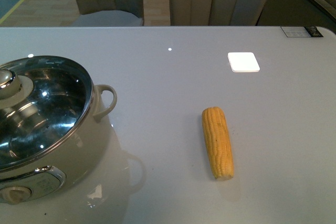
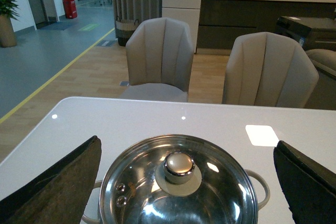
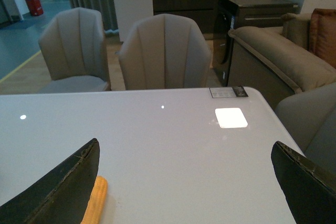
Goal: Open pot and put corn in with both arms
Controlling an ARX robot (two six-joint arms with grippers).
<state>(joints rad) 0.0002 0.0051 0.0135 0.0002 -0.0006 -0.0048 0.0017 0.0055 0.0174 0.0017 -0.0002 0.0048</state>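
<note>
Two steps make up this task and, judging by how things lie, neither is done: the pot (image 1: 97,182) is shut and the corn (image 1: 218,142) is outside it. The pot stands at the near left of the table (image 1: 173,77), with its glass lid (image 1: 42,114) seated flat on the rim and the cream knob (image 1: 6,82) untouched in the middle. The steel bowl shows only through the glass. The corn lies on the bare table to the right of the pot and well apart from it, its length running near to far and nothing touching it. Neither arm appears in the front view. In the left wrist view the left gripper (image 2: 186,142) hangs above the pot with its fingers (image 2: 58,182) spread wide to either side of the lid, holding nothing and not in contact with the knob. In the right wrist view the right gripper (image 3: 185,144) is likewise spread wide and empty over the table. One end of the corn shows just beside its nearer finger (image 3: 58,187), though they do not touch. What is left is everything: I judge the left gripper must come down and close on the knob to lift the lid clear. The right gripper must shift over the corn, pinch it and carry it left into the opened bowl.
</note>
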